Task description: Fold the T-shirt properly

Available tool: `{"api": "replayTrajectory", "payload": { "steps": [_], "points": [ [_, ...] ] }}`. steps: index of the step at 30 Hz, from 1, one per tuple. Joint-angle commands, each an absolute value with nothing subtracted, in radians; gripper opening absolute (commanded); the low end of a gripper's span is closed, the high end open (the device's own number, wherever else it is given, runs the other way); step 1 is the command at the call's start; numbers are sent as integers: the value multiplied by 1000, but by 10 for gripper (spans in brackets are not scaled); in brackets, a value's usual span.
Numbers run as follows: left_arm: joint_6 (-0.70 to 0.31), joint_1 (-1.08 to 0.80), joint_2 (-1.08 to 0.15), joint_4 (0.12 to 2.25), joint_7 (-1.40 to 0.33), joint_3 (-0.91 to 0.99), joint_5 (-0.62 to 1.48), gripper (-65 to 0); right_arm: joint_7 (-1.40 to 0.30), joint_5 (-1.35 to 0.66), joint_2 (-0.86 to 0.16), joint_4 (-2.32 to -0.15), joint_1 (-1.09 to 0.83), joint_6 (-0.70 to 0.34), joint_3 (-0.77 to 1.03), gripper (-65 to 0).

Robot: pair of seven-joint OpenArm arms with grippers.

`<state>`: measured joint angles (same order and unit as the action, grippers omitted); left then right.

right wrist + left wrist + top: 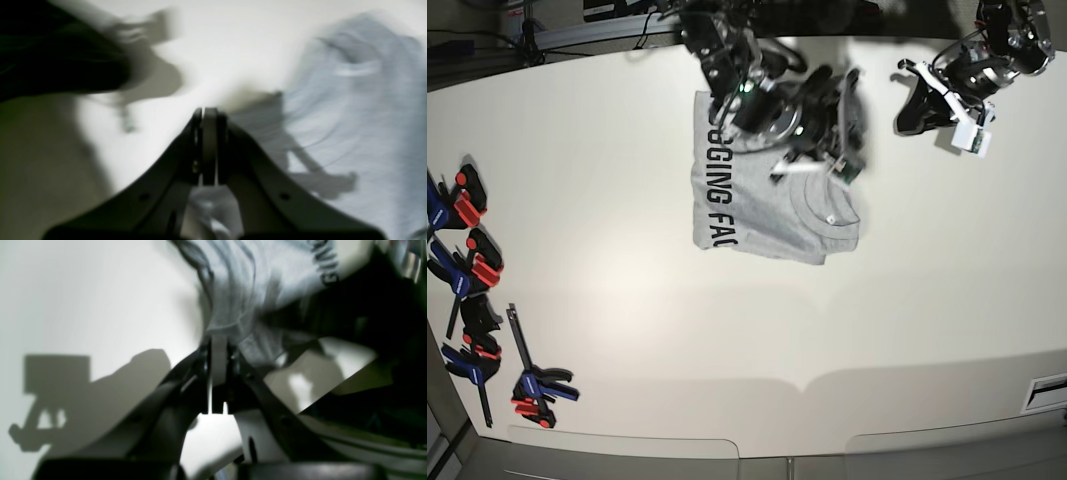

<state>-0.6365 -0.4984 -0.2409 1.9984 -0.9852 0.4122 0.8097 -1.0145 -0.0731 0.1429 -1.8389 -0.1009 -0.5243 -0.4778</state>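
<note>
T-shirt [767,205] lies beneath right end effector [210,111] (closed, grip unclear); left end effector [912,105], closed, stands apart.

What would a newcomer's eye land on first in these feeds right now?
First the T-shirt, grey with black lettering, lying rumpled at the upper middle of the white table. The right gripper works directly over it, while the left gripper hangs off to the shirt's side, over bare table. A row of clamps with red and blue handles lines the table's far left edge.
</note>
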Motion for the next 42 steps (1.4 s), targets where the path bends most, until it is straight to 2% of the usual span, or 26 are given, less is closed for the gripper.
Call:
{"api": "replayTrajectory", "payload": {
  "steps": [1, 3, 5, 10, 14, 17, 19, 20, 23, 25, 27, 30, 35, 37, 42],
  "points": [
    [-644, -501, -247, 2016, -965, 416, 828, -650, -992, -96, 154, -1856, -49, -552, -469, -650],
    [-644, -501, -247, 2016, -965, 416, 827, -650, -1016, -105, 113, -1848, 31, -655, -447, -650],
    [-644, -501, -247, 2016, -965, 416, 827, -650, -1034, -138, 68, -1807, 112, -698, -432, -650],
    [-644, -501, -247, 2016, -965, 416, 827, -650, -1087, -289, -17, -1537, 279, -698, -453, -650],
    [-644, -501, -247, 2014, -965, 416, 827, -650, -1184, -405, -61, -1306, 367, -698, -569, -650],
    [-644, -501, -247, 2014, -964, 416, 827, -650, -1165, -360, -67, -1136, 390, -698, -635, -650],
    [-644, -501, -247, 2014, -964, 416, 827, -650, -1109, -230, -70, -1010, 391, -698, -625, -650],
    [-644, -501, -247, 2013, -962, 416, 827, -650, -1061, -149, -78, -949, 390, -643, -605, -650],
    [-644, -501, -247, 2004, -953, 416, 827, -650, -992, -73, -132, -788, 389, -402, -486, -650],
    [-644, -501, -247, 2000, -947, 416, 827, -650, -1081, -73, -179, -730, 377, -322, -361, -650],
    [-644, -500, -247, 2000, -938, 416, 827, -650, -1150, -74, -227, -717, 345, -285, -219, -650],
    [-644, -498, -248, 2000, -934, 416, 827, -650, -1125, -83, -286, -718, 271, -288, -7, -650],
    [-643, -493, -266, 2000, -934, 416, 831, -650, -1096, -132, -327, -732, 159, -379, 284, -650],
    [-643, -493, -273, 2000, -934, 416, 831, -650, -1098, -163, -330, -754, 118, -413, 366, -650],
    [-641, -493, -287, 2000, -943, 416, 831, -650, -1096, -168, -330, -828, 5, -419, 499, -650]
  ]
}}
